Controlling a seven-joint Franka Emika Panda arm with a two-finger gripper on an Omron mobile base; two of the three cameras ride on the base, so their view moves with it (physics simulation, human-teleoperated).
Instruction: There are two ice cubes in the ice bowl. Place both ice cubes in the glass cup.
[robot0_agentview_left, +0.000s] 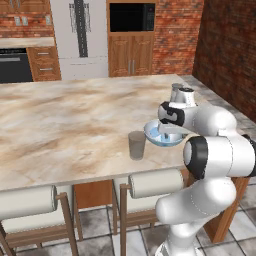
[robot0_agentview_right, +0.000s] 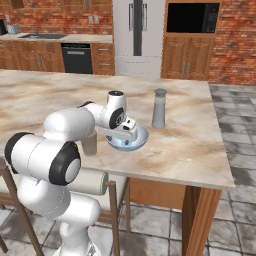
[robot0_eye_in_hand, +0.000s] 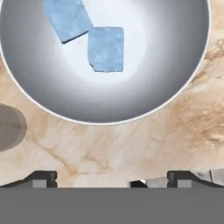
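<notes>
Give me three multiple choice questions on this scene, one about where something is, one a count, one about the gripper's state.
1. Where are the ice cubes? A in the cup B in the bowl C on the counter
2. How many cubes lie there? A one B two C three
3. The gripper is: A open, empty B shut on a cube C shut on the cup

Answers: B, the hand view shows them inside the bowl; B, two blue cubes touch corner to edge; A, the fingertips stand wide apart over the counter, the cup untouched.

My gripper (robot0_eye_in_hand: 111, 177) hangs spread wide over the counter just short of the ice bowl (robot0_eye_in_hand: 175, 94); both ice cubes (robot0_eye_in_hand: 105, 49) lie ahead, not straight below. The glass cup (robot0_agentview_left: 136, 145) stands just beside, the shaker (robot0_agentview_right: 159, 108) beyond; elsewhere the tabletop (robot0_agentview_left: 65, 120) is bare.
</notes>
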